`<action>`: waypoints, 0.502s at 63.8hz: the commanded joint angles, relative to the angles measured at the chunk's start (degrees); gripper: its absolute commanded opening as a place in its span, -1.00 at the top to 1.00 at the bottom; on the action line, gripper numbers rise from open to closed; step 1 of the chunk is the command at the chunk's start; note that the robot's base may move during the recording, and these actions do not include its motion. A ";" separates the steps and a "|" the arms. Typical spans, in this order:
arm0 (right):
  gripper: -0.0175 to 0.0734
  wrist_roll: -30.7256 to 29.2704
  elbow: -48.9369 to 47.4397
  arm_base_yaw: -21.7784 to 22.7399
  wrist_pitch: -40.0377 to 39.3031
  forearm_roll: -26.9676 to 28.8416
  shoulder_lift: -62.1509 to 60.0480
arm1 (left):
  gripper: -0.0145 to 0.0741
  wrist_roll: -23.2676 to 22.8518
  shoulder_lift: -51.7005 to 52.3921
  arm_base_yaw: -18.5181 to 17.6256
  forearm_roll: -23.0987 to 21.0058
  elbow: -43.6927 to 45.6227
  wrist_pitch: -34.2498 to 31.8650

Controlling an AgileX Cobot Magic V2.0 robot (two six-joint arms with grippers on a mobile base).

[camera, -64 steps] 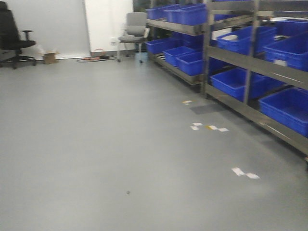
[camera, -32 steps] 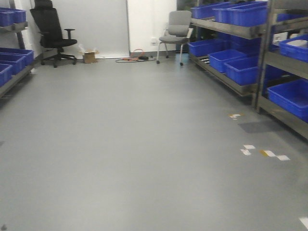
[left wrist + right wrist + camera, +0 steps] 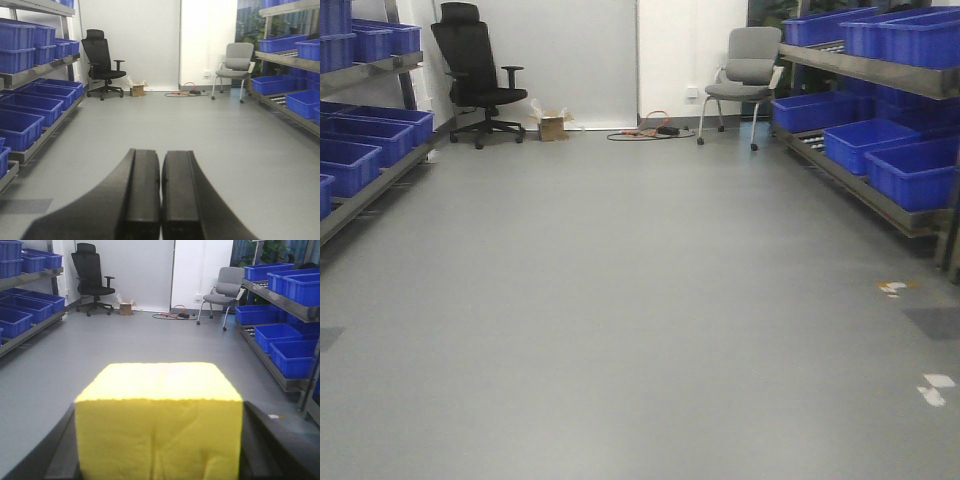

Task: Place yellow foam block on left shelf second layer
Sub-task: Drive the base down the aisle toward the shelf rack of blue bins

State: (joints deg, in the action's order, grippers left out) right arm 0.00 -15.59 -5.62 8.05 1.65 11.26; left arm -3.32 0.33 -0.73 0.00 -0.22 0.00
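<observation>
The yellow foam block (image 3: 159,415) fills the lower middle of the right wrist view. My right gripper (image 3: 160,450) is shut on it, a dark finger (image 3: 62,445) showing at each side and the foam creased between them. In the left wrist view my left gripper (image 3: 161,167) is shut, pads together with nothing between them, pointing down the aisle above the grey floor. The left shelf (image 3: 365,72) runs along the left wall with blue bins (image 3: 360,150) on its layers; it also shows as the left shelf (image 3: 37,72) and the left shelf (image 3: 30,279). Neither gripper appears in the front view.
A right shelf (image 3: 865,68) with blue bins (image 3: 910,165) lines the right wall. At the far end stand a black office chair (image 3: 470,70), a grey chair (image 3: 745,75), a small cardboard box (image 3: 553,125) and cables (image 3: 650,131). White tape marks (image 3: 935,388) dot the floor.
The front view has swung left: the right shelf slid toward the right edge, the chairs shifted right, and the left shelf with its bins came into view.
</observation>
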 commanded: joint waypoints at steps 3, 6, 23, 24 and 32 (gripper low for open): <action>-0.53 0.00 -1.57 0.29 -5.27 -0.57 0.56 | 0.39 -0.19 1.15 -0.06 -0.32 -1.53 -4.68; -0.53 0.00 -1.57 0.29 -5.27 -0.57 0.56 | 0.39 -0.19 1.15 -0.06 -0.32 -1.53 -4.68; -0.53 0.00 -1.57 0.29 -5.21 -0.57 0.56 | 0.39 -0.19 1.15 -0.06 -0.32 -1.53 -4.68; -0.53 0.00 -1.57 0.29 -5.21 -0.57 0.56 | 0.39 -0.19 1.15 -0.06 -0.32 -1.53 -4.68; -0.53 0.00 -1.57 0.29 -5.21 -0.57 0.56 | 0.39 -0.19 1.15 -0.06 -0.32 -1.53 -4.68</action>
State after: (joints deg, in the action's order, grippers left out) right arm 0.00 -15.59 -5.62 8.05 1.65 11.26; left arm -3.32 0.33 -0.73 0.00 -0.22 0.00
